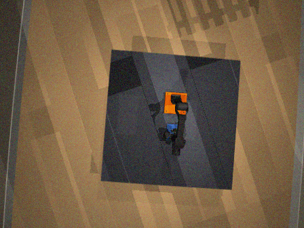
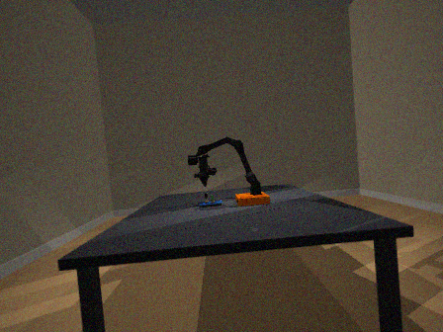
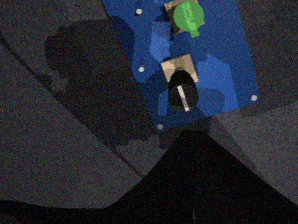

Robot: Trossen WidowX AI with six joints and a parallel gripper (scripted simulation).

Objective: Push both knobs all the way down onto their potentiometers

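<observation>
Top view: We see the robot arm (image 1: pixel 181 125) (image 2: pixel 227 140) reaching from its orange base (image 1: pixel 169 109) (image 2: pixel 253 200) over the blue circuit board (image 1: pixel 172 126) (image 2: pixel 212 204) (image 3: pixel 220 80), which lies just beside that base on the dark table (image 1: pixel 136 153) (image 2: pixel 232 224). The arm partly covers the board, so we cannot judge the knobs here.

Exterior view: The board is left of the base, and the hand (image 2: pixel 205 184) (image 3: pixel 190 140) points downward above it, apart from the board. We cannot make out how far either knob is seated.

Wrist view: The fingers are pressed together with nothing between them. Ahead of their tip we find the black knob with a white pointer line (image 3: pixel 183 91), over the tan potentiometer (image 3: pixel 176 65); the green knob (image 3: pixel 188 16) is over a second potentiometer (image 3: pixel 200 22). Both knobs look raised from their bodies, though we cannot measure the remaining travel. We judge the step in hand to be lining up over the black knob. Should the closed tip descend off the knob's centre, it could skid from the cap or lever the shaft sideways, breaking the potentiometer loose. Pressing on after seating would load the joints and the board's legs; stopping early would leave a gap. A sideways sweep toward the green knob, made too low, could strike either knob.
</observation>
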